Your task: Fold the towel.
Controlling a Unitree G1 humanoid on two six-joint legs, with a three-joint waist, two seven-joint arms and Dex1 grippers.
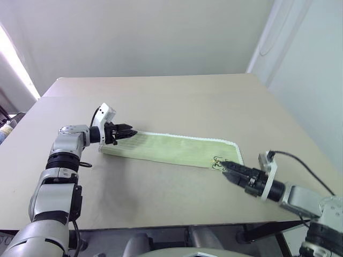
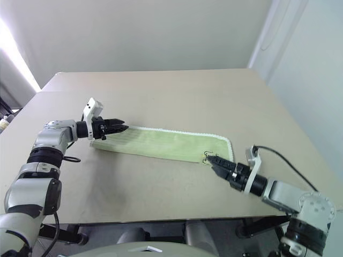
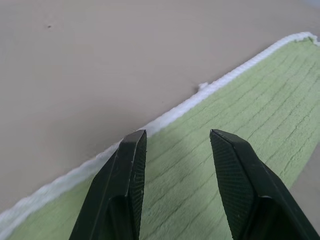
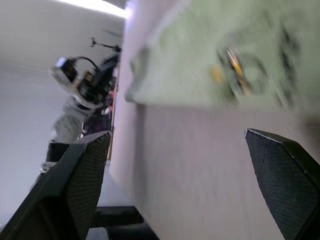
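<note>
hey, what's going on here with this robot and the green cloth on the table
A two-armed robot is working on folding a light-green towel that lies as a long strip on a tan table. Its left claw hovers over one end of the strip, fingers apart with nothing between them. Its right claw sits at the opposite end, near the corner with the dark embroidered mark, wide open and not holding the cloth.

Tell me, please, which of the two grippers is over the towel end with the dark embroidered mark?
The right gripper, open beside the mark at the towel's right end. The left gripper is at the opposite, unmarked end.
</note>
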